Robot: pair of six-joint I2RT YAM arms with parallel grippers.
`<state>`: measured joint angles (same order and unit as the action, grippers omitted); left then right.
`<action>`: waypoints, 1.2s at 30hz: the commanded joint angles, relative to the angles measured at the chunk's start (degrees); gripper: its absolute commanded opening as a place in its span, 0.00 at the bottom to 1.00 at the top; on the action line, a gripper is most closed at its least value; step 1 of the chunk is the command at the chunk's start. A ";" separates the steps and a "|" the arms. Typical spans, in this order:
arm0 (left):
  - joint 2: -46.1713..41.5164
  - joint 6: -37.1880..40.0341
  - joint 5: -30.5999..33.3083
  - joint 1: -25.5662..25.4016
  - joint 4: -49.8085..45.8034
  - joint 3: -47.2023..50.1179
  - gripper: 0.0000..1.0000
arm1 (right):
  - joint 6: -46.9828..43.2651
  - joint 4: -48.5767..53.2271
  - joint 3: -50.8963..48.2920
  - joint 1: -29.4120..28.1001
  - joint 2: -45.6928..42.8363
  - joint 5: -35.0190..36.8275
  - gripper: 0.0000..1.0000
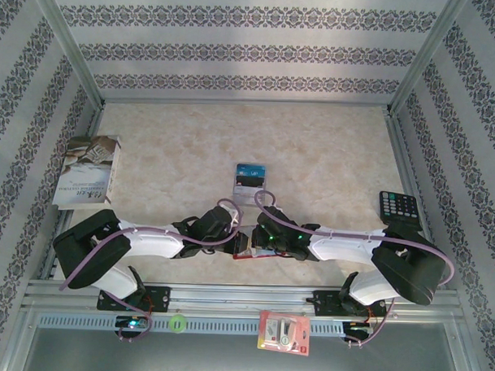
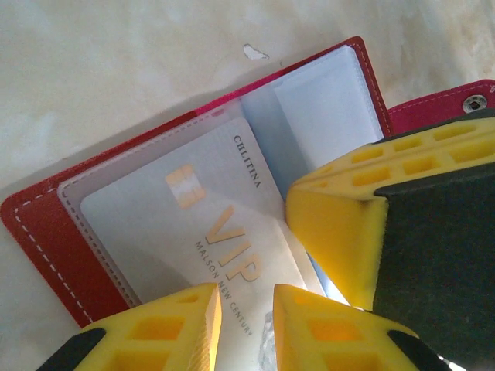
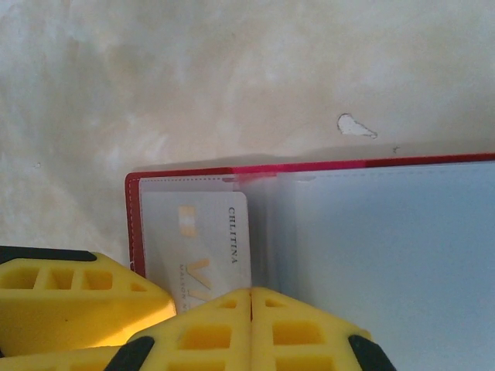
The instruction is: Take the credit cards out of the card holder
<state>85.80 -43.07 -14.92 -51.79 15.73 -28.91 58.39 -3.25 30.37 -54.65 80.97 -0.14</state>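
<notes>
The card holder (image 1: 243,254) lay open on the desk (image 1: 330,156), close to the near edge, right between my two arms. My right tool (image 3: 249,309) was squeezed shut, with its tips pushing down on the clear pockets in the middle to keep the holder flat. My left tool (image 2: 246,303) was closer to the card I wanted. Its two fingers (image 2: 186,317) stood a little apart, and I think they held nothing, though the view there was too tight to be sure. The pale VIP card (image 2: 193,224) sat inside the left pocket. Its long way ran straight out from my left tool, tipped a bit to the left, so its near short end lay just at my fingers and its far end pointed to the holder's outer red edge. The pull would need to go sideways across that long line, toward the holder's middle fold. I could not see for sure which side the pocket opened on. One blue card (image 1: 249,179) lay out on the desk, well apart from the holder.
</notes>
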 commanded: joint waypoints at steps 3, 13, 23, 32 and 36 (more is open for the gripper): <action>1.27 1.24 2.82 -0.68 -6.23 1.09 0.27 | 0.28 0.20 -1.66 -0.02 -3.01 2.43 0.00; -3.18 1.22 3.16 -0.59 -4.37 2.20 0.29 | -9.71 0.80 0.35 4.66 -3.96 -11.21 0.10; -4.53 2.54 5.78 -0.60 -8.02 1.82 0.25 | -13.29 -0.04 1.81 5.00 -0.27 -17.09 0.18; -0.96 2.10 7.31 -0.43 -8.13 1.49 0.19 | -12.47 1.64 1.80 5.17 1.12 -15.36 0.20; -0.34 2.03 7.09 -0.22 -8.70 1.39 0.17 | -11.74 2.46 1.63 5.56 0.78 -14.03 0.20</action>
<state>83.55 -41.78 -8.93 -51.77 10.44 -28.10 46.28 -2.04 31.92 -49.60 81.62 -15.77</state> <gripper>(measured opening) 0.176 0.200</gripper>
